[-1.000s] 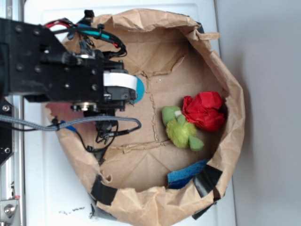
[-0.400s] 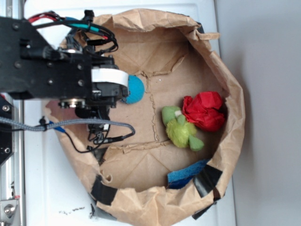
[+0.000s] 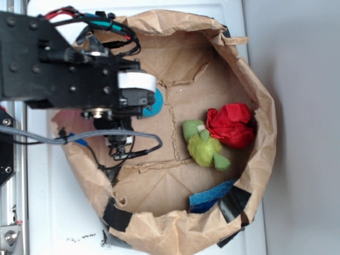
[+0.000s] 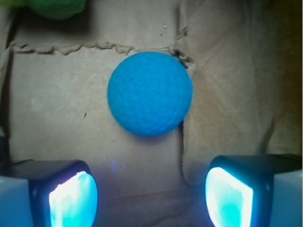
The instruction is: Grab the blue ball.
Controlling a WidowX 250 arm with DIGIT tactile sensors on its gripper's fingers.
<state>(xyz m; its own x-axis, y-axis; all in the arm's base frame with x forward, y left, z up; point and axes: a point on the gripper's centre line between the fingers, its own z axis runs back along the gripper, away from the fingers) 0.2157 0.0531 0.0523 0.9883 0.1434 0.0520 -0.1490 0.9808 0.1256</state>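
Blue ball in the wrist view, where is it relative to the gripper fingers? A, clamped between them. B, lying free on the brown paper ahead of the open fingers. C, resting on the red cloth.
B: the blue ball lies on the paper bag, clear of both fingers of the open gripper.

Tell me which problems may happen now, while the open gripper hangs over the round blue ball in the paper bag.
1. The round blue ball lies ahead of the gripper, not between its fingers; closing now would likely miss it.
2. Being round, the ball may roll off if one finger touches it first.
3. The crumpled brown paper bag has torn creases in its floor, where a descending finger could catch.
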